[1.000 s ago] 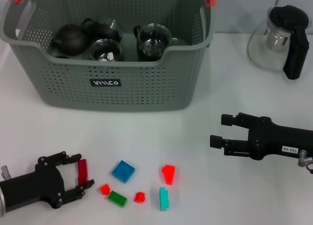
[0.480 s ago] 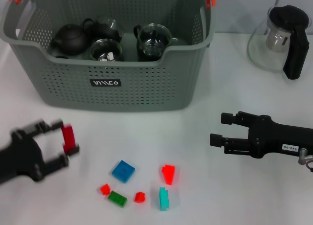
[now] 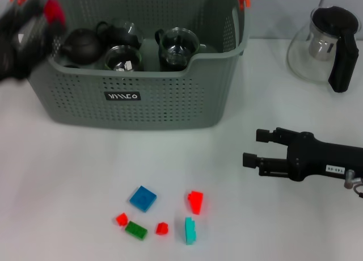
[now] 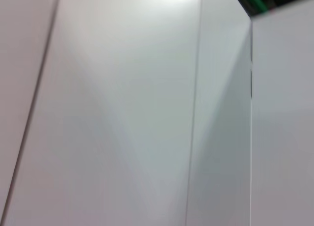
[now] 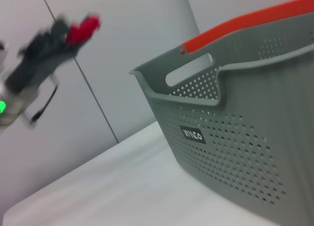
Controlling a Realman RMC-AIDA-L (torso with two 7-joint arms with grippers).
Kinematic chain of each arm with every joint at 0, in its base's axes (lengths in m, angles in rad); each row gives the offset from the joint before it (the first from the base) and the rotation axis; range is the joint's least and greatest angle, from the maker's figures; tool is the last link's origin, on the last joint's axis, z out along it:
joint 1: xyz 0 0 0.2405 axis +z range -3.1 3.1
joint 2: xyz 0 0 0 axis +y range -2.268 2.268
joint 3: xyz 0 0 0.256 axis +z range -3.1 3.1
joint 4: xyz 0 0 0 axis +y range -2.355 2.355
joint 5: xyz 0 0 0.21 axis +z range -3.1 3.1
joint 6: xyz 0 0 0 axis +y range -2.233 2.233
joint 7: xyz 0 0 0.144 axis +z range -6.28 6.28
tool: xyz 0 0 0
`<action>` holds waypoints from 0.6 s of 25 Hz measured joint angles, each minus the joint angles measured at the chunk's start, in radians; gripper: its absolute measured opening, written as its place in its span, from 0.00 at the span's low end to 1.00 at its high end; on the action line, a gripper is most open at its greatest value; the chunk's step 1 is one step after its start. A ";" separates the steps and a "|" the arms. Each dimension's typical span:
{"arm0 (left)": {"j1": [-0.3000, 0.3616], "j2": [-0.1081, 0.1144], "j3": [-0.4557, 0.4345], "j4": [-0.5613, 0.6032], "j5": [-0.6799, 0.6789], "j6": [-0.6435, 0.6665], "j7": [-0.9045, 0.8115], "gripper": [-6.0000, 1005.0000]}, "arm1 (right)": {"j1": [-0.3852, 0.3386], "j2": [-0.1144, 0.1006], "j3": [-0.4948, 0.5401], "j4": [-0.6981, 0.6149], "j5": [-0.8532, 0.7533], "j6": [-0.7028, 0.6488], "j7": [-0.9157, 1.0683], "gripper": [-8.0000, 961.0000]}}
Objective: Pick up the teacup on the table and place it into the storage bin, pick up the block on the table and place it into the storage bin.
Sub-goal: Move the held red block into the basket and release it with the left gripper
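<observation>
Now, your left gripper (image 3: pixel 34 22) is up at the left side of the storage bin (image 3: pixel 170 102), and between its fingers it carries a small red block (image 3: pixel 55 10); the right wrist view shows the same red piece at the tip of this gripper (image 5: pixel 73 32), raised above the bin's rim. The fingers are well apart around the block. They are blurred, so you cannot tell how deep the block sits between them.

The block looks like hard plastic, light and stiff, with smooth sides, so I judge it can slip or turn if the hold is only on an edge. The flat opposite faces are the good place to take it. It will not break if it drops from here, but just past the gripper, inside the bin, there are a dark teapot (image 3: pixel 82 45) and glass cups (image 3: pixel 178 45), which are fragile. So I would let it go low, over a bare part of the bin floor.

Your right gripper (image 3: pixel 252 148) rests far from this, low over the table (image 3: pixel 68 170), fingers apart and holding nothing. Between the two arms, more small blocks (image 3: pixel 143 198) lie on the table.
</observation>
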 joint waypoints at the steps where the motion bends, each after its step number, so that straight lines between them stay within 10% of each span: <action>1: -0.063 0.005 0.001 0.005 -0.012 -0.069 -0.081 0.66 | 0.001 0.000 0.000 0.000 0.000 0.001 0.000 0.96; 7: -0.191 0.018 0.110 0.053 -0.010 -0.280 -0.233 0.65 | 0.003 0.001 0.001 0.000 0.004 0.004 0.000 0.96; 15: -0.215 0.014 0.698 0.403 0.189 -0.696 -0.658 0.59 | 0.009 0.001 0.006 -0.001 0.005 0.004 0.001 0.96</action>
